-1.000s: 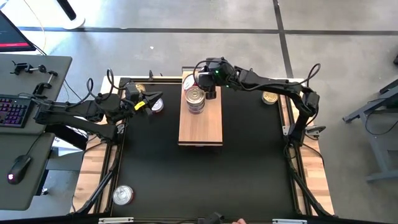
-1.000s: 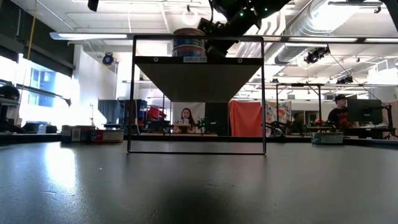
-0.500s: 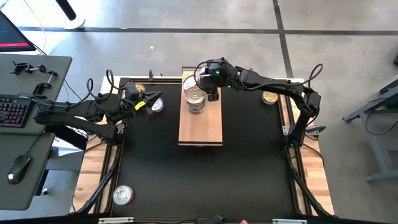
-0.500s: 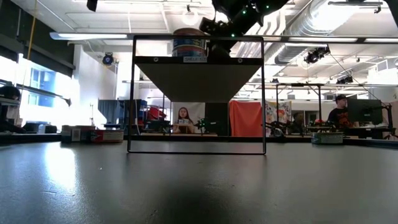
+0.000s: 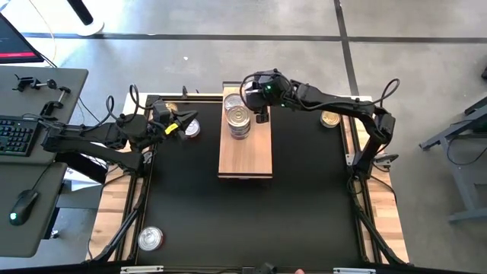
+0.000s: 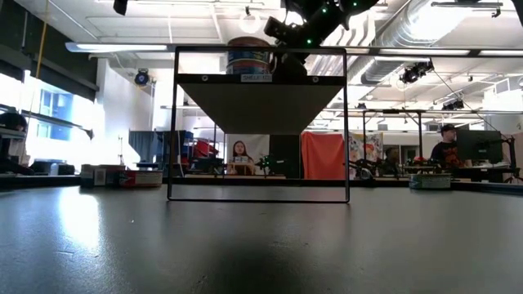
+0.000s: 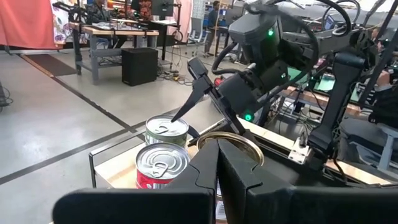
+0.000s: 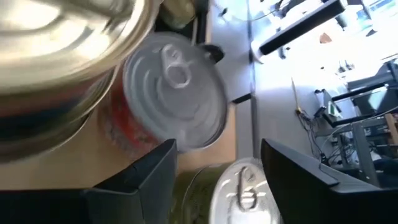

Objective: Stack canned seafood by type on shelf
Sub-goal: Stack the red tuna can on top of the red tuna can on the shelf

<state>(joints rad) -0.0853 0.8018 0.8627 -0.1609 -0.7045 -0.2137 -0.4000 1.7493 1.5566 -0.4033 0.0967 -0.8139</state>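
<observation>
The shelf (image 5: 245, 152), a light-wood plank on a raised frame (image 6: 257, 82), stands mid-table. Several cans of seafood sit on its far end: a silver-lidded tin with a red side (image 7: 161, 168), one behind it (image 7: 166, 129), and a stack (image 5: 239, 122). My right gripper (image 5: 253, 103) hangs open over these cans, slanting down, its fingers (image 8: 292, 168) spread wide with a silver lid (image 8: 174, 93) beyond them. My left gripper (image 5: 181, 126) waits level, left of the shelf, shut on nothing. My left gripper holds nothing, coming level from the table's left. The fingers (image 7: 202, 171) touch no can. The gold-rimmed can lies flat, lid up, in the stack on the shelf.
Loose cans lie around the black mat (image 5: 243, 213): a gold one at the far right edge (image 5: 329, 119) and a silver one at the near left corner (image 5: 150, 238). A desk with a keyboard (image 5: 19, 133) stands left of the table. People sit in the room beyond.
</observation>
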